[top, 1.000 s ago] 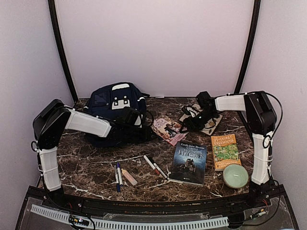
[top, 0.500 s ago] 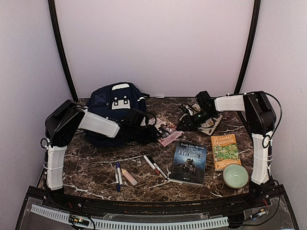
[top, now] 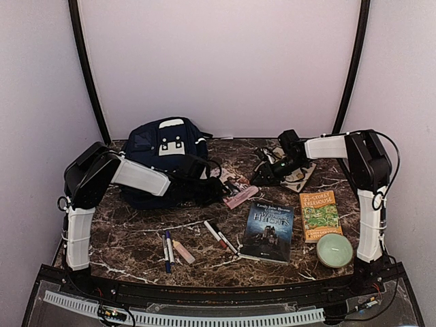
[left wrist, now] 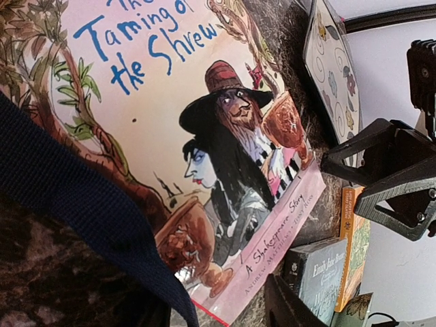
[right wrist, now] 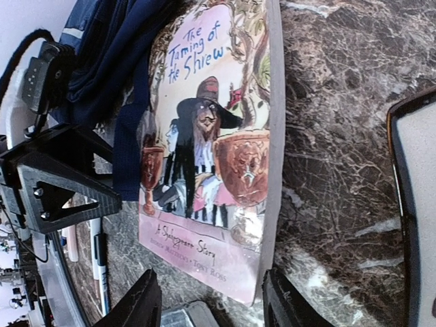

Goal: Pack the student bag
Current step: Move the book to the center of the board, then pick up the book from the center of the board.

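Pink book [right wrist: 211,136] slid against student bag [top: 160,146], packing near; my right end effector [right wrist: 211,289] straddles it unclenched, left end effector [top: 203,185] unclear.

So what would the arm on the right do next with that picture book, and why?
Probably lower a little and close the right gripper on the Taming of the Shrew book. Its fingers stand open with the book's lower corner between them, and the book lies flat on the table beside the student bag, not yet packed. A grip there would let it lift the book towards the bag.
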Robot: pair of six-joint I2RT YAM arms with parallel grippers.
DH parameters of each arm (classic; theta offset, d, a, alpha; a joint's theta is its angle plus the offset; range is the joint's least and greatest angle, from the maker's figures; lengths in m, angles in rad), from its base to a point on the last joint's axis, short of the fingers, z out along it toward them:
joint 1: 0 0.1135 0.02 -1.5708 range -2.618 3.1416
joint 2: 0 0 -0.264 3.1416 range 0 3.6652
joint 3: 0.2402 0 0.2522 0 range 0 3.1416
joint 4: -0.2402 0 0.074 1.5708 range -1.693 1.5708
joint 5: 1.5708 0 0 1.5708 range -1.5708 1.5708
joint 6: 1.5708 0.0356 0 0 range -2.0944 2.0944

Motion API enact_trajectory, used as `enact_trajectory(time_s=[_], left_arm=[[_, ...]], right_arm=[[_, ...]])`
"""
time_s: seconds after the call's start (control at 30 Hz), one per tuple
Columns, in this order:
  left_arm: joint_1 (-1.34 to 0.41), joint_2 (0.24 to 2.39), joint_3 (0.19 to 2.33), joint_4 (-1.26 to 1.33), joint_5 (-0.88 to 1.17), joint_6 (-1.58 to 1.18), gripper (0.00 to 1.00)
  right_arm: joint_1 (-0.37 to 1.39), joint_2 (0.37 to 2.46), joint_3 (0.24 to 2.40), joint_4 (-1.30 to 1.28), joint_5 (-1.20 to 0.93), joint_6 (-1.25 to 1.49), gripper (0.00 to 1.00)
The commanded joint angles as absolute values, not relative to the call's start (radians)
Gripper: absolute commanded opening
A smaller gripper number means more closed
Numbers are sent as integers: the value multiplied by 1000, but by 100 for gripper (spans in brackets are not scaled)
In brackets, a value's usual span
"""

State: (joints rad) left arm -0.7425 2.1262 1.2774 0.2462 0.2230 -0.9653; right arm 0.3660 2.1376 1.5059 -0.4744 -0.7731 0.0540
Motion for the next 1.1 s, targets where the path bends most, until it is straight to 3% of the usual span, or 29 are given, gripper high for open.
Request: enact_trajectory(time_s=[0.0, 0.13, 0.3, 0.9, 1.07], left_arm=[[-743, 2146, 1252, 210, 195, -972, 50], [-743, 2148, 1251, 217, 195, -974, 48], [-743, 2155, 1258, 216, 203, -971, 49], [-744, 2163, 1249, 210, 185, -949, 47], [-745, 2163, 1245, 207, 180, -947, 46]], right_arm=[[369, 2158, 1502, -462, -646, 66, 53], [369, 2185, 1520, -483, -604, 57, 56], [376, 2244, 1544, -514, -712, 44, 57], [394, 2188, 1540, -451, -961, 86, 43], [397, 2190, 1545, -445, -991, 80, 54]])
